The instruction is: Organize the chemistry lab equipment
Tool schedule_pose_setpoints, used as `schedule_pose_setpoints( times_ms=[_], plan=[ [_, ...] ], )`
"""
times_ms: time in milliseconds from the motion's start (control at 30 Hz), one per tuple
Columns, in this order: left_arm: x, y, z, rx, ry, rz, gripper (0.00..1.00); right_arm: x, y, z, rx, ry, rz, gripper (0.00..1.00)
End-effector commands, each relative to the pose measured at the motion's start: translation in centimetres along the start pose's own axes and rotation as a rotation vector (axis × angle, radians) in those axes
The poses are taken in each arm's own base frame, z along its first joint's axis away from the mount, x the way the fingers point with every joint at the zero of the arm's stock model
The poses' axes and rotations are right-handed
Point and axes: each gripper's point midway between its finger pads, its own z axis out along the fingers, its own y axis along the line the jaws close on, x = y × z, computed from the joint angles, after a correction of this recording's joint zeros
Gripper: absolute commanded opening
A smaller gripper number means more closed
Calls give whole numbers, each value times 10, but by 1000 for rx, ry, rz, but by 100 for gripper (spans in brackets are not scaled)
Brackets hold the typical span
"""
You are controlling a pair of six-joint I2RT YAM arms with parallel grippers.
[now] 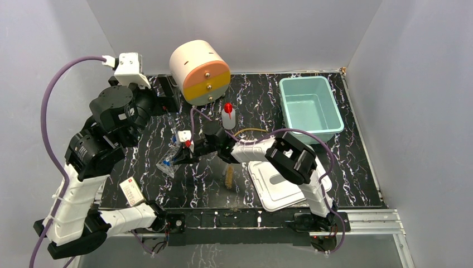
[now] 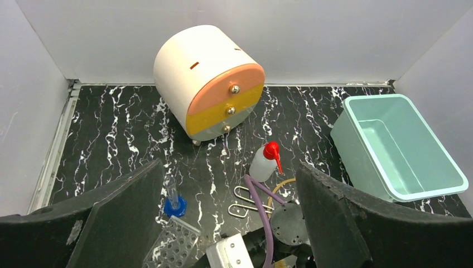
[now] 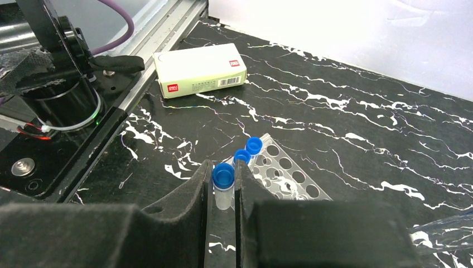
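The black, white-veined table (image 1: 262,95) is smooth and hard, so small things can skid on it. Above its left side hangs the left tool (image 2: 228,167), its broad padded fingers spread wide with nothing between them.

The clear tube rack (image 3: 284,173) lies left of centre. It is a rigid plastic stand full of round holes. It looks light and slick, is best taken by an edge, and is likely to shift if nudged.

The white squeeze bottle (image 2: 263,164) with its red nozzle stands mid-table, just near of the drum (image 2: 209,92). Its soft walls should give under pressure, so a mild hold low on the body suits it.

The brown-bristled brush (image 1: 228,177) lies near the front centre, and the stem is the place to grip it, not the bristles. The tan tubing loop (image 1: 251,132), right of the bottle, looks limp and springy.

The metal forceps (image 2: 245,202) lie flat just near of the bottle. They are stiff, thin and slippery, and hard to get under.

Smallest is the test tube (image 3: 223,175). The right tool (image 3: 223,192) pinches it upright just below its blue cap, at one end of the rack, beside two capped tubes (image 3: 254,145) seated in holes. It is light, smooth and probably brittle, so a gentle squeeze below the cap seems right.
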Motion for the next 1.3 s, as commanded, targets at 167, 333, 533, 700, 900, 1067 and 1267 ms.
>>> schedule_pose_setpoints(
  times_ms=[167,333,533,700,900,1067,1267],
  plan=[
    [-16,9,-8,-18,-49,-2,87,-37,-16,10,-34,-104,-134,13],
    [-16,9,-8,-21,-48,4,88,-32,-17,14,-56,-93,-135,13],
    [-16,10,-8,-25,-48,7,88,-22,-18,15,-55,-66,-145,14],
    [-16,10,-9,-24,-46,8,88,-14,-20,16,-52,-43,-154,14],
    [-18,13,-11,-28,-53,3,88,-8,-23,18,-54,-24,-167,14],
    [-17,12,-10,-29,-51,8,88,-4,-28,20,-43,-14,-184,15],
    [-18,14,-11,-34,-52,11,88,1,-30,22,-44,0,-194,16]
  ],
)
